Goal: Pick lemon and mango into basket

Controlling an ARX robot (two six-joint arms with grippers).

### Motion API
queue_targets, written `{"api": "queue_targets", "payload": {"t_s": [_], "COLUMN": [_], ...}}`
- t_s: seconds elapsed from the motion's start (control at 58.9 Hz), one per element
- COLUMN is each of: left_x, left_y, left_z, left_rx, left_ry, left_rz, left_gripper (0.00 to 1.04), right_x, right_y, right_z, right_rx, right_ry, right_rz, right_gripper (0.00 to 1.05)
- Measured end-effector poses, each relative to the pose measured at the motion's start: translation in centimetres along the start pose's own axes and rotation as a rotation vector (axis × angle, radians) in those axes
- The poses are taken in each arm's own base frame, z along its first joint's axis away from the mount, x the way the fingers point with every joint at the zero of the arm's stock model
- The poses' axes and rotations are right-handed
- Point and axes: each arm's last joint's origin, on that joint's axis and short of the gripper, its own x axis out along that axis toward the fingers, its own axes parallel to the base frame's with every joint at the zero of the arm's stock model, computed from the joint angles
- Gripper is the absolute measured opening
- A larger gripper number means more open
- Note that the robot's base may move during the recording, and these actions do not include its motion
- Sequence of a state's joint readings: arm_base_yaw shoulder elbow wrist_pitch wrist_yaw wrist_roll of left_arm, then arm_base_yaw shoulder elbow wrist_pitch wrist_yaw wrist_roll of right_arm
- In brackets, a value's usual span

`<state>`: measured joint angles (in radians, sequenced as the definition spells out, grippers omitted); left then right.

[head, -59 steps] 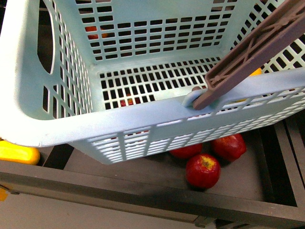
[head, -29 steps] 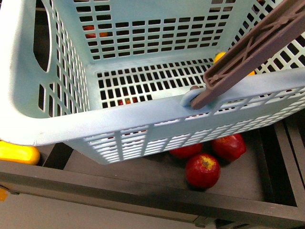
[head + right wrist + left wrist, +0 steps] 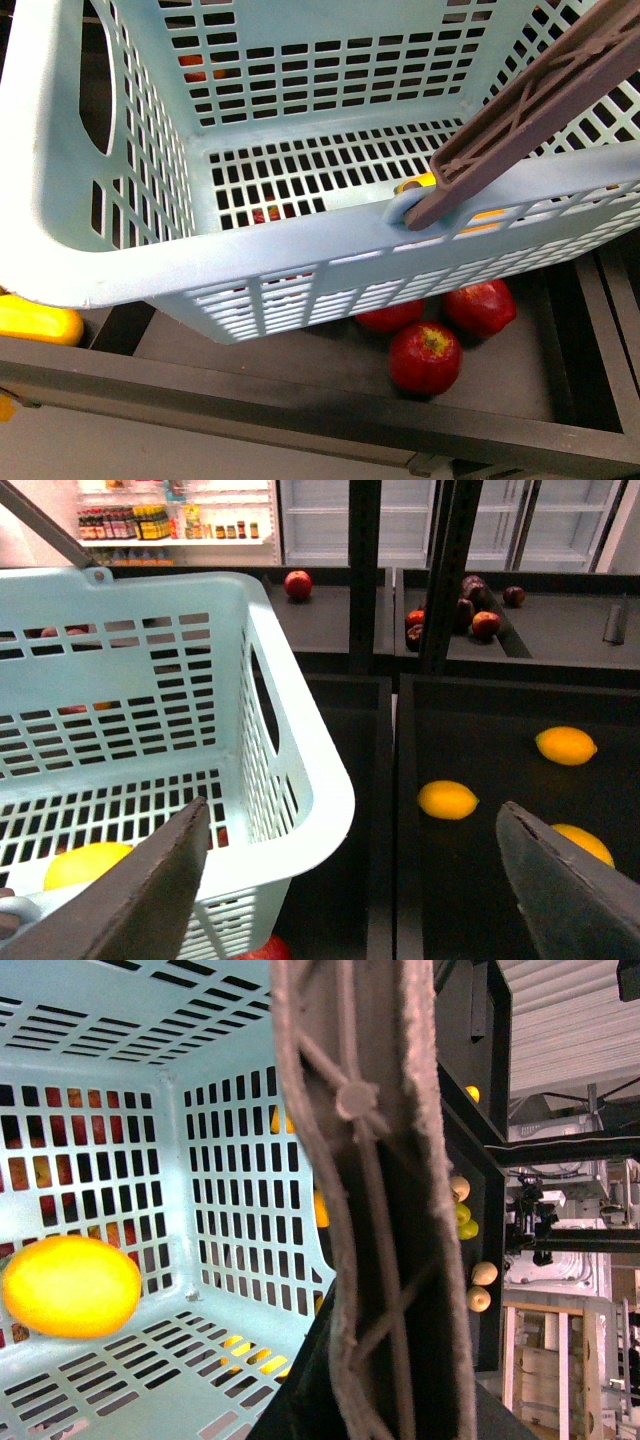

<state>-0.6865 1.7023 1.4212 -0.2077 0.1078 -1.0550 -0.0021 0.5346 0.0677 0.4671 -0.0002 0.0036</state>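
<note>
Currently the basket point(image 3: 250, 245) fills most of the front view, its near rim running skewed across the frame; one brown handle point(image 3: 530, 100) slants up from its pivot on that rim toward the upper right. The lemon point(image 3: 418, 182) lies on the slotted floor inside, against the near wall just beside the pivot, part hidden by the rim and part showing yellow through the slots. In the left wrist view the lemon point(image 3: 70, 1287) rests on the floor by a slotted wall, touching no other fruit. The handle point(image 3: 380, 1210) stands close before that camera and covers the middle; the left gripper is not made out in any view, so whether it grips anything cannot be told. The right gripper point(image 3: 352, 810) is spread wide with nothing between its fingers point(image 3: 150, 880); it hangs beside the basket's corner rim point(image 3: 320, 780), over the dark shelf point(image 3: 480, 710). Three yellow fruits point(image 3: 447, 799) lie apart from one another on that shelf, outside the basket; which kind they are I cannot tell. Three apples point(image 3: 425, 357) sit close together below the near wall in the front view, on a dark tray point(image 3: 300, 365). A yellow object point(image 3: 35, 320) shows at the left edge, beside the basket's corner, too cropped to identify.
</note>
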Motion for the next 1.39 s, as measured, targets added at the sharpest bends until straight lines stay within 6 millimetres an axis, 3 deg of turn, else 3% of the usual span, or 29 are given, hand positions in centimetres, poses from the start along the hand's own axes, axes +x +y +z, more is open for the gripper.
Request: {"api": "queue_targets", "payload": {"t_s": [0.051,1.392], "left_x": [0.00,0.06], "left_y": [0.00,0.02], "left_z": [0.00,-0.02], "left_rx": [0.000,0.002], "left_ry": [0.000,0.001], "left_rz": [0.000,0.001], "left_gripper": [0.05,0.05], "right_x": [0.00,-0.08], "right_y": [0.00,0.02], "right_z": [0.00,-0.25], "right_rx": [0.000,0.000], "right_ry": [0.000,0.006], "right_rz": [0.000,0.002], "right_gripper": [0.98,0.96]}}
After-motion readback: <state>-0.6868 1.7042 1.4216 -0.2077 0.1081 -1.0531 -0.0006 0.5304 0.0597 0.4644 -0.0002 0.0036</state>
